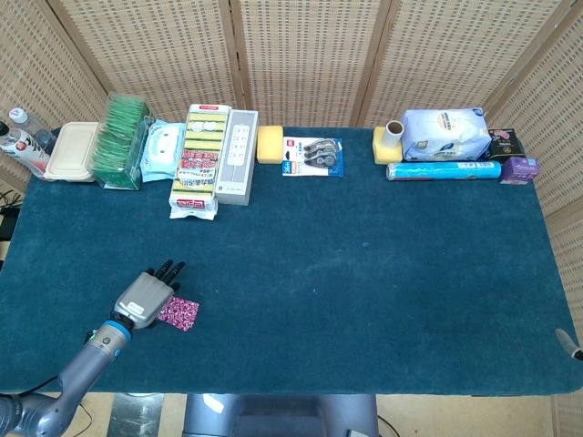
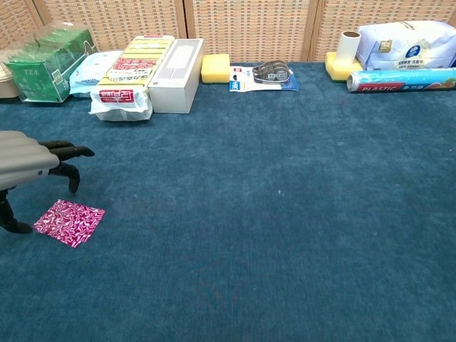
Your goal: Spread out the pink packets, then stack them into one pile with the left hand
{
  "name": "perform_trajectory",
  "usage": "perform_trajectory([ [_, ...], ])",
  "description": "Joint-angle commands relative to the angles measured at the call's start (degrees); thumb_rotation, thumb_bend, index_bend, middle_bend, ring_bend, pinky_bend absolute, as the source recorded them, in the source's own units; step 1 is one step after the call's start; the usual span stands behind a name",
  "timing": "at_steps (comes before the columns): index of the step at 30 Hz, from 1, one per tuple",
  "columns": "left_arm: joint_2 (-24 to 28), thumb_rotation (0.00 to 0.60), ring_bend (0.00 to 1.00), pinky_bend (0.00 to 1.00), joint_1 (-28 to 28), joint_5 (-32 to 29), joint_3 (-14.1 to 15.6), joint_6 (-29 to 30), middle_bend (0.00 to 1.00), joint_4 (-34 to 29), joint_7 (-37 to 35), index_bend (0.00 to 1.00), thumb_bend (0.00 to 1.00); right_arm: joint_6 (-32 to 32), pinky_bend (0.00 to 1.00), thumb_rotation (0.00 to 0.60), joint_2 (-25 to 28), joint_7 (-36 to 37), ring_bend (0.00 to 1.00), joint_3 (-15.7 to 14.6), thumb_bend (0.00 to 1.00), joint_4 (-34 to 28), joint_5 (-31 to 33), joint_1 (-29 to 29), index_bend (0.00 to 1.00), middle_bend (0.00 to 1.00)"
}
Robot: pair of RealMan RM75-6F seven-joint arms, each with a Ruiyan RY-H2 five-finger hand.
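Packets (image 2: 69,221) lie beneath left robot hand (image 2: 32,167).

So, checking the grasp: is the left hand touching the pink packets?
Apart. The chest view shows the left hand raised, with blue cloth visible between its fingers and the pink packets lying flat.

Bright, even light; soft shadows; sharp, glare-free frames.
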Motion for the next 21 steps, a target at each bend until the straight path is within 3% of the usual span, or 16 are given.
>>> perform_trajectory([
  [1, 1.0, 0.600, 0.00, 0.30, 0.4, 1.3, -0.4, 0.2, 0.00, -0.9, -1.5, 0.32, 0.13, 0.0, 0.00, 0.600, 0.0, 0.0, 0.00, 0.0, 0.23, 0.0, -0.1, 0.0, 0.18, 0.05],
  [5, 2.0, 0.600, 0.00, 0.30, 0.9, 3.3, -0.6, 0.5, 0.00, -1.6, -2.8, 0.30, 0.13, 0.1, 0.00, 0.600, 0.1, 0.1, 0.00, -0.1, 0.23, 0.0, -0.2, -0.1, 0.18, 0.05],
  [10, 4.2, 0.600, 0.00, 0.25, 2.6, 5.9, -1.9, 3.6, 0.00, -3.2, -5.7, 0.02, 0.12, 0.1, 0.00, 0.600, 0.3, 0.3, 0.00, -0.1, 0.23, 0.0, -0.2, -0.1, 0.18, 0.05],
  [14, 7.2, 0.600, 0.00, 0.20, 5.8, 8.0, -2.1, 8.9, 0.00, -5.7, -8.0, 0.00, 0.11, 0.0, 0.00, 0.600, 0.1, -0.2, 0.00, -0.1, 0.22, -0.2, -0.2, 0.0, 0.18, 0.05],
  [21, 8.7, 0.600, 0.00, 0.17, 15.2, 17.8, -0.3, 22.5, 0.00, -4.5, -15.5, 0.00, 0.11, -0.4, 0.00, 0.600, -0.8, -2.5, 0.00, -0.5, 0.20, -0.3, -1.2, 0.6, 0.18, 0.04],
])
